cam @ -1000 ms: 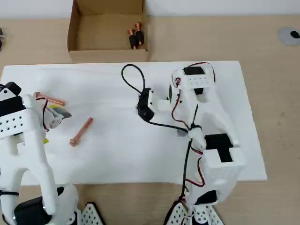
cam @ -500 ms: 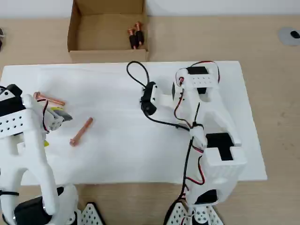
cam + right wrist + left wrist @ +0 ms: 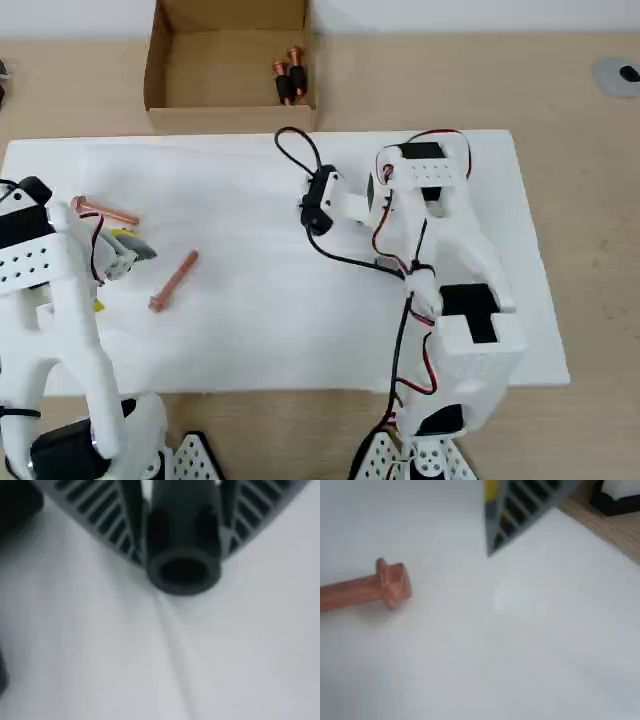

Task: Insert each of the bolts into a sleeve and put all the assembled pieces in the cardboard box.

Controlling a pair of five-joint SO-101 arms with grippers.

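My right gripper (image 3: 182, 550) is shut on a black sleeve (image 3: 184, 572), whose open end faces the wrist camera just above the white mat. In the high view that arm's wrist (image 3: 345, 200) hangs over the mat's middle. Two copper bolts lie loose on the left of the mat: one (image 3: 105, 212) beside the left arm, the other (image 3: 173, 281) nearer the front. My left gripper (image 3: 135, 247) sits between them, open and holding nothing; its tip (image 3: 512, 515) hovers close to a bolt's head (image 3: 392, 582). The cardboard box (image 3: 158, 70) at the back holds two assembled pieces (image 3: 288, 75).
The white mat (image 3: 250, 310) covers most of the wooden table (image 3: 580, 180). A black cable (image 3: 300, 150) loops up from the right arm's wrist. A grey disc (image 3: 618, 76) lies at the table's far right edge.
The right arm's wrist has shifted a little away from the front, towards the box, carrying the sleeve. Its cable loop moved with it. The left arm and both bolts kept still.
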